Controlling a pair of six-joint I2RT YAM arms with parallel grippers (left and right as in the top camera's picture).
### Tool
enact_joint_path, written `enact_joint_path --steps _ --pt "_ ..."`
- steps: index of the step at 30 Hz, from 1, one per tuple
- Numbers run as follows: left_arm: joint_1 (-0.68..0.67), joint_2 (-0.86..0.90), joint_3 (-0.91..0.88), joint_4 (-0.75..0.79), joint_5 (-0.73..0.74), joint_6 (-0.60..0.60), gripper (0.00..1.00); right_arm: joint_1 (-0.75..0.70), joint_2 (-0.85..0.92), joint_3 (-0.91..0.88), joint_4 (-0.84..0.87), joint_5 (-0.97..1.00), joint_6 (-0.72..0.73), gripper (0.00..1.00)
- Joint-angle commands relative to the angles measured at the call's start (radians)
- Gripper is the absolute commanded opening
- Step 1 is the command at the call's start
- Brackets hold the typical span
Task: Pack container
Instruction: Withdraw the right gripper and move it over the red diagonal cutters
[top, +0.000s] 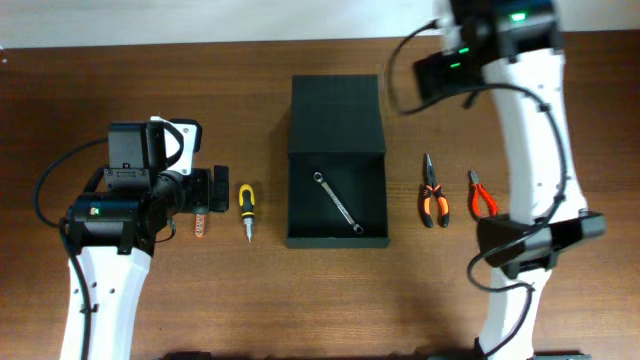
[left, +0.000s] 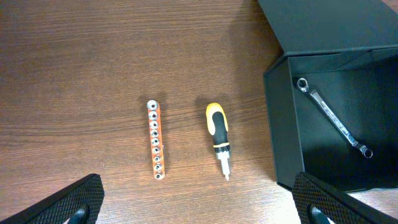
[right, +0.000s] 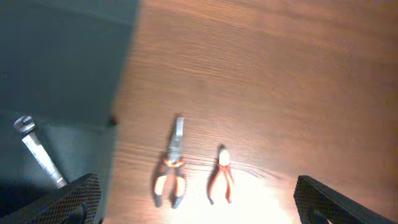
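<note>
Container (top: 368, 185) at middle of counter (top: 150, 80), lid flap open on far side. Wrench (top: 337, 202) lies diagonal on container floor (silver, thin). Left of container: yellow-black screwdriver (top: 245, 208), then orange socket rail (left: 155, 140) beside it, both apart from box wall. Right of container: long-nose pliers (top: 432, 197) and orange cutters (top: 482, 195), side by side, not touching. Left claw (left: 199, 208) wide, holds nothing, above screwdriver and rail. Right claw (right: 199, 205) also wide, empty, above pliers.
</note>
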Motion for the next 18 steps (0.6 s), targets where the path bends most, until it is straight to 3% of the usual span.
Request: enact_joint_path --steps 1,6,11,18 --pt "0.002 0.002 0.019 -0.001 -0.011 -0.006 0.99 -0.074 -0.054 0.020 -0.006 0.002 0.037 0.99" --pt "0.002 0.002 0.019 0.000 -0.011 -0.006 0.99 -0.151 -0.113 -0.097 -0.007 -0.027 0.030 0.99" --pt "0.002 0.002 0.019 0.012 -0.011 -0.006 0.99 -0.171 -0.211 -0.361 -0.006 -0.048 0.025 0.99" --pt "0.002 0.002 0.019 0.032 -0.011 -0.006 0.99 -0.146 -0.218 -0.661 0.048 -0.084 0.024 0.99"
